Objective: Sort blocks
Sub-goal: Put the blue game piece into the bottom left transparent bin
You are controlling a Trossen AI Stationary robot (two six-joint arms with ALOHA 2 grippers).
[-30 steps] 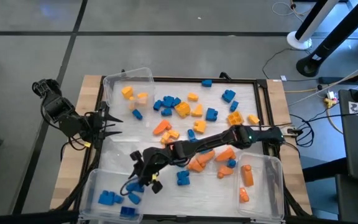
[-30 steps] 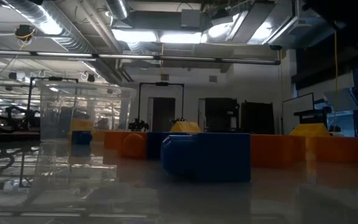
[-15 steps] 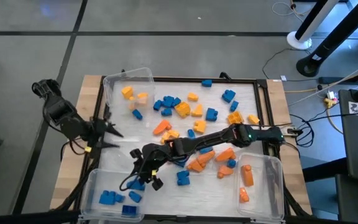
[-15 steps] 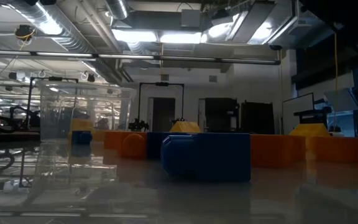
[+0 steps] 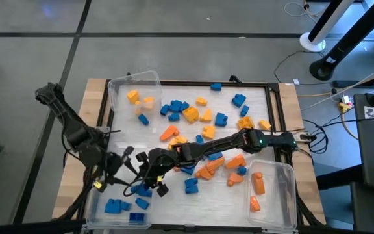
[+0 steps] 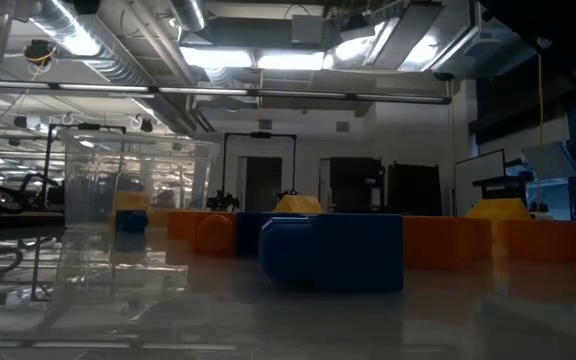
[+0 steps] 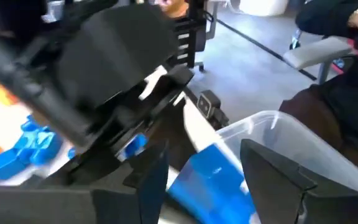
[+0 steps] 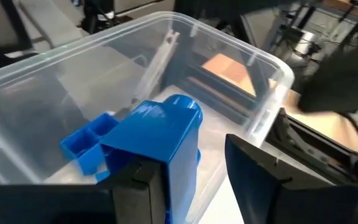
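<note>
Blue, orange and yellow blocks (image 5: 193,120) lie scattered over the middle of the white mat. My right arm reaches across the table to the near left, and its gripper (image 5: 149,185) is shut on a blue block (image 8: 160,140) over the clear near-left bin (image 5: 95,195). Blue blocks (image 8: 86,146) lie on that bin's floor. My left gripper (image 5: 123,161) hangs open just left of the right gripper, above the bin's far rim. In the left wrist view a blue block (image 7: 211,177) shows beyond the open fingers, untouched. My right gripper pinches the blue block by its lower sides (image 8: 166,163) between its two fingers. The fingers come slanting down from the table's right. The block is lifted clear above the near-left bin, its rounded stud end (image 8: 185,106) pointing away from the gripper.
A clear bin (image 5: 284,188) at the near right holds orange blocks. Another clear bin (image 5: 135,81) at the far left holds yellow ones. The black frame (image 5: 274,88) edges the mat. A person sits off the table's near side. In the low view a blue block (image 6: 333,250) stands close.
My left gripper has swung from the table's left edge toward the near edge and the near-left bin, sinking a little and turning toward my right gripper. It stays open. My right gripper has kept still with the blue block.
</note>
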